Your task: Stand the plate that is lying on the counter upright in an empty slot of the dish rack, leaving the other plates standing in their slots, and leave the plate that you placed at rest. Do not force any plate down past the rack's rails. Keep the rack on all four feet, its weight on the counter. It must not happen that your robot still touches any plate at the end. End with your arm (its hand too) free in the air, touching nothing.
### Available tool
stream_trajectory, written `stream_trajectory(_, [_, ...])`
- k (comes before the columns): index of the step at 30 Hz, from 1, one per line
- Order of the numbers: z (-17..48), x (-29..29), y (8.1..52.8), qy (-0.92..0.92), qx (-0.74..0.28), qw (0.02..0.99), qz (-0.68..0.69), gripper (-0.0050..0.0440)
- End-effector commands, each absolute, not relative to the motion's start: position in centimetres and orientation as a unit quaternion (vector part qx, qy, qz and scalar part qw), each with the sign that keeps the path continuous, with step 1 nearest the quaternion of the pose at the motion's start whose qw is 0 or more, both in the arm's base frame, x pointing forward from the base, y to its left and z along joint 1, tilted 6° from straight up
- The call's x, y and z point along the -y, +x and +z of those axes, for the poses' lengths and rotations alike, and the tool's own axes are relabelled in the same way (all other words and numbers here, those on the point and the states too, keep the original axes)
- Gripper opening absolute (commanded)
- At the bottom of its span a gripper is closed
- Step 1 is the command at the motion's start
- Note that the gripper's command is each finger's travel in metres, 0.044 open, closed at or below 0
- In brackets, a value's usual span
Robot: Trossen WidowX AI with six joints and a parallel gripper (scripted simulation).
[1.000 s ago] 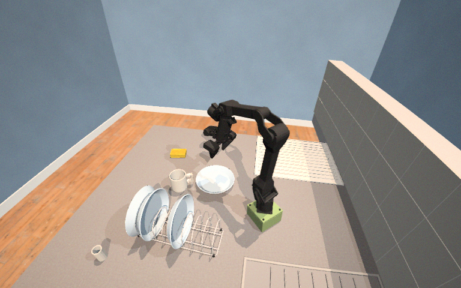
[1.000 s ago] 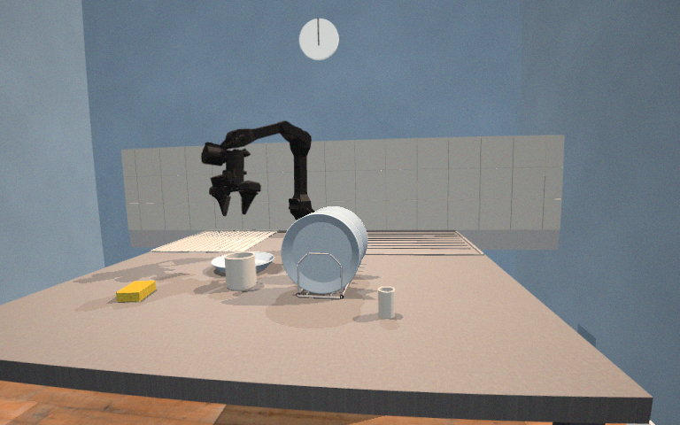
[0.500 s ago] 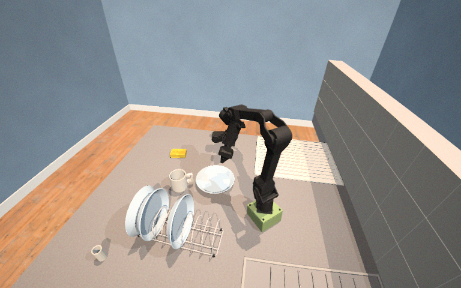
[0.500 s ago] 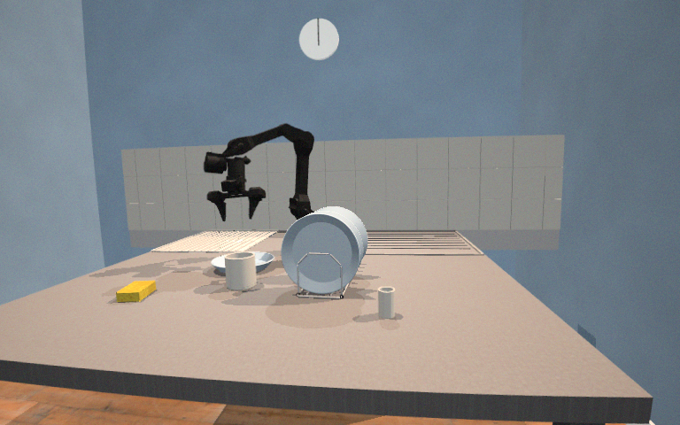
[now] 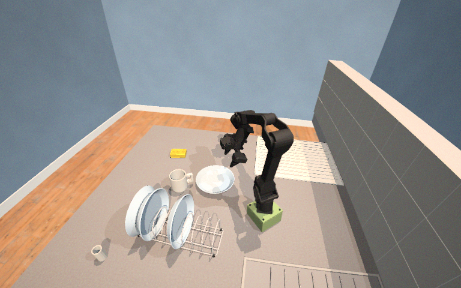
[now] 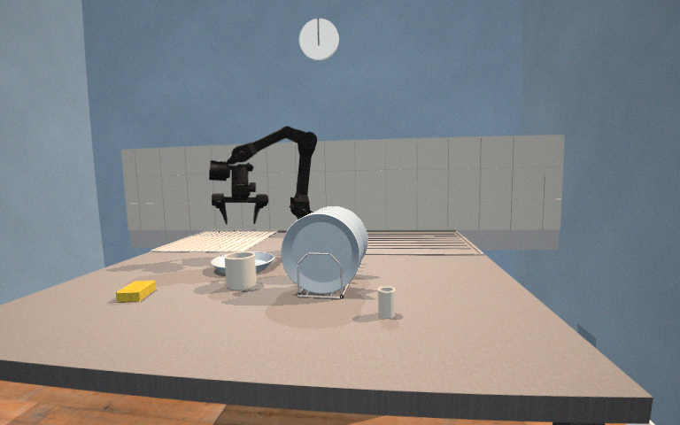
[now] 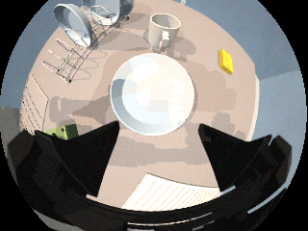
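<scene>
The claw (image 5: 228, 159) (image 6: 240, 222) (image 7: 161, 126) hangs released above the surface (image 5: 289, 244) (image 6: 401, 351) (image 7: 207, 106), its fingers spread probably to take the rim of the loose plate (image 5: 214, 180) (image 6: 264, 260) (image 7: 153, 94), which lies face up beside the mug (image 5: 178, 181) (image 6: 240, 272) (image 7: 161, 31)

Matte black jointed arm (image 5: 274, 140) (image 6: 304, 170); chunky rounded joints; tapering black fingers (image 6: 221, 212); green block base (image 5: 264, 222) (image 7: 70, 132) with dark screws.

The mug (image 5: 178, 180) (image 6: 240, 271) (image 7: 164, 30) stands beside the plate (image 5: 214, 179) (image 6: 265, 262) (image 7: 152, 94).
</scene>
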State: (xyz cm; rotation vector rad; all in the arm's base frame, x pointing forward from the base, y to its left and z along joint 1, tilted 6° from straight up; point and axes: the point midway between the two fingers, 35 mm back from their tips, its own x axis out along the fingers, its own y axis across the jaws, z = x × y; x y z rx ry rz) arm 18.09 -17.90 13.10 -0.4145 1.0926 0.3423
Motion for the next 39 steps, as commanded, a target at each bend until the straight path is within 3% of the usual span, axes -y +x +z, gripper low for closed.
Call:
stream_trajectory(1, [12.5,17.7,17.4,-0.236,-0.489,0.818,0.19,0.044])
stream_trajectory(24, [10.2,17.2,14.2,-0.503,-0.348,0.736,0.288,0.044])
stream_trajectory(39, [8.7,16.5,12.4,-0.69,-0.25,0.609,0.301,0.044])
